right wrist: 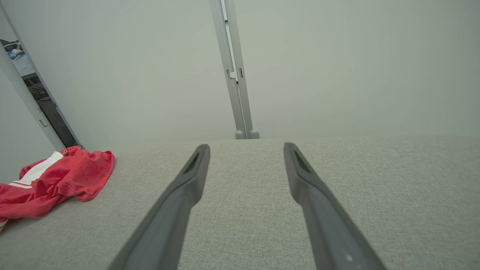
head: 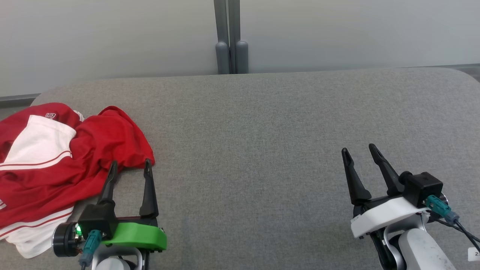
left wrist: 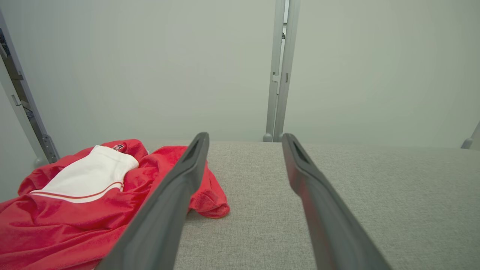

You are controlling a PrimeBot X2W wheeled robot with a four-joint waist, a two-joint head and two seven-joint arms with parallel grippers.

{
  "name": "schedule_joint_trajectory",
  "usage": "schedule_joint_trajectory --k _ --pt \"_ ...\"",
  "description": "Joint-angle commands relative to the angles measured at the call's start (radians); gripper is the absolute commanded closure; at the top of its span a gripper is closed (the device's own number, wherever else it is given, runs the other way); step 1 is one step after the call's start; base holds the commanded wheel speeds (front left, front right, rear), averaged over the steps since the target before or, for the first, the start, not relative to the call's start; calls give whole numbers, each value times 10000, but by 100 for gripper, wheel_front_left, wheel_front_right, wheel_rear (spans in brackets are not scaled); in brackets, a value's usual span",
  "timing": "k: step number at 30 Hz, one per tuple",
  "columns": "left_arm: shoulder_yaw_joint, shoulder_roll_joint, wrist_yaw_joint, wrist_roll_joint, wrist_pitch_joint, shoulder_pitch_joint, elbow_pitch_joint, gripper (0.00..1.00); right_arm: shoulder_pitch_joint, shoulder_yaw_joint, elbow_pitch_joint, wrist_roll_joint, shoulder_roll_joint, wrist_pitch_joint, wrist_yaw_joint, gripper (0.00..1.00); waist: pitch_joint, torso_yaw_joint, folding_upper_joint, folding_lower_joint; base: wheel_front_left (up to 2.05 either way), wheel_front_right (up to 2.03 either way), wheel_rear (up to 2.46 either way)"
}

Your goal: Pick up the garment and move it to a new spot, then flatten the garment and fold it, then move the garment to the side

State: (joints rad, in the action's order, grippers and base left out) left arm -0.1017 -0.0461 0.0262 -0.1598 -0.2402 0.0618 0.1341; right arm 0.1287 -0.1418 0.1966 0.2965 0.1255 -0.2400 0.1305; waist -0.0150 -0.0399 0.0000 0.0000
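Red-and-white garment (head: 56,161), crumpled, at left edge of head view on grey desk (head: 262,131). Left claw (head: 130,163) at lower left, spread wide, empty, tips at garment's right hem; contact not discernible. Right claw (head: 358,148) at lower right, spread wide, empty, well apart from garment.

Bright, even, soft-shadowed, sharp light

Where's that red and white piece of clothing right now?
In the head view the red and white garment lies crumpled at the left end of the table, its edge by the open left gripper, far from the right gripper.
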Motion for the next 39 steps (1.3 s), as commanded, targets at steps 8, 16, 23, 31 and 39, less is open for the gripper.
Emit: schedule_joint_trajectory --k 8,16,23,31,39 --pt "-125 -72 60 686 -212 -47 36 0 153 -17 60 -634 14 -214 2 0 -2 -24 0 0 0 0 0" --pt "-128 -74 63 732 -259 -46 70 0 156 -10 88 -726 -4 -263 2 0 11 -29 0 0 0 0 0" --pt "-129 -73 30 649 -259 -34 109 0 170 -32 99 -673 9 -263 2 0 1 -21 0 0 0 0 0" --pt "-108 -73 9 620 -259 -36 120 0 160 -52 109 -667 4 -263 2 0 4 -12 0 0 0 0 0" --pt "-69 -73 47 452 -259 -27 144 0 176 -70 130 -701 7 -263 2 0 12 -53 0 0 0 0 0"
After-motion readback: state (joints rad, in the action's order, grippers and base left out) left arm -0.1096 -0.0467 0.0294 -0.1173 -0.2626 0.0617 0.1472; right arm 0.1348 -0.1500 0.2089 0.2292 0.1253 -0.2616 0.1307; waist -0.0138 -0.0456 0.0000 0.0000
